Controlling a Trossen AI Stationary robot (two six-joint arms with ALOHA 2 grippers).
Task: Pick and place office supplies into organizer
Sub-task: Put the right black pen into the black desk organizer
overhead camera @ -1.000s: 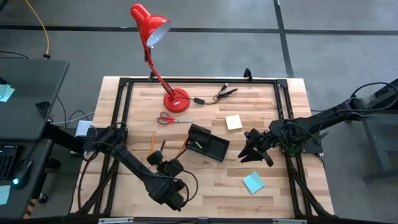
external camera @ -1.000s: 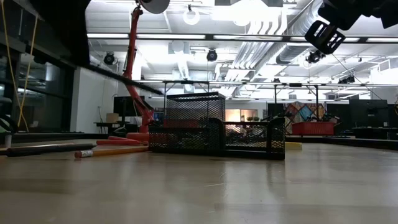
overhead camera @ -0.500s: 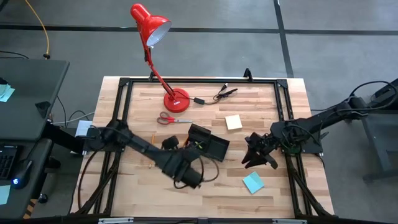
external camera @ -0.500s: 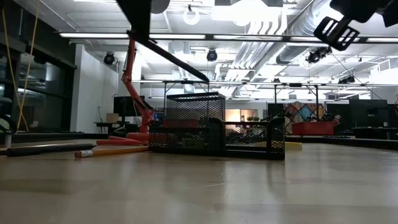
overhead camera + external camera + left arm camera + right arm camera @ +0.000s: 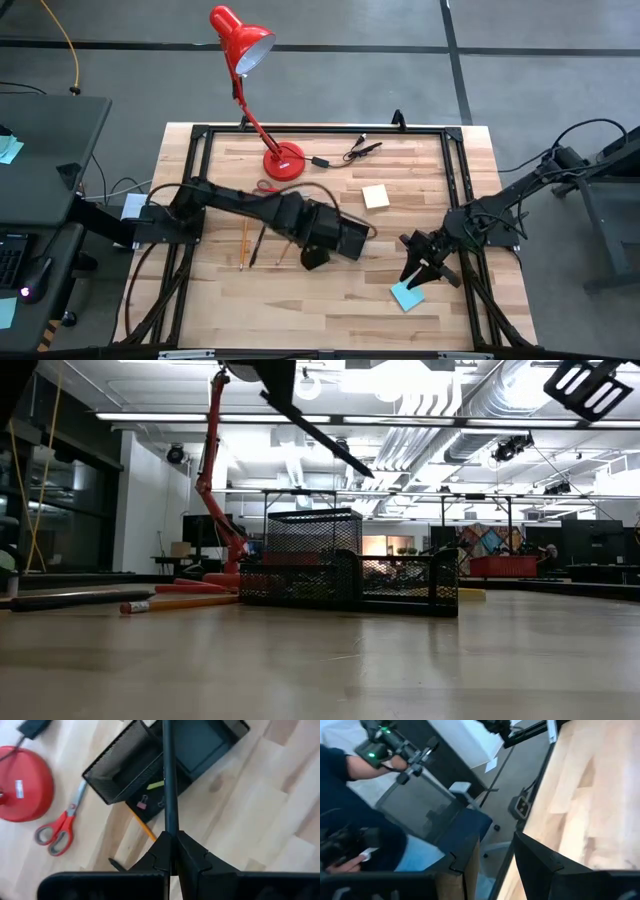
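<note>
The left gripper [image 5: 171, 851] is clamped on a dark pen [image 5: 167, 775], hovering right over the organizer [image 5: 345, 236], so this looks like the drop-off step. Next it probably needs lining up over a compartment, then letting go. The right gripper [image 5: 425, 262], fingers apart and empty, hangs over the teal-blue sticky pad [image 5: 405, 296], off to the organizer's right.

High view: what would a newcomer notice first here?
Probably the red desk lamp at the table's far edge. Next, the left arm reaches over the black organizer at the centre, its left gripper shut on a dark pen. The right gripper hovers by the teal-blue sticky-note pad.
</note>
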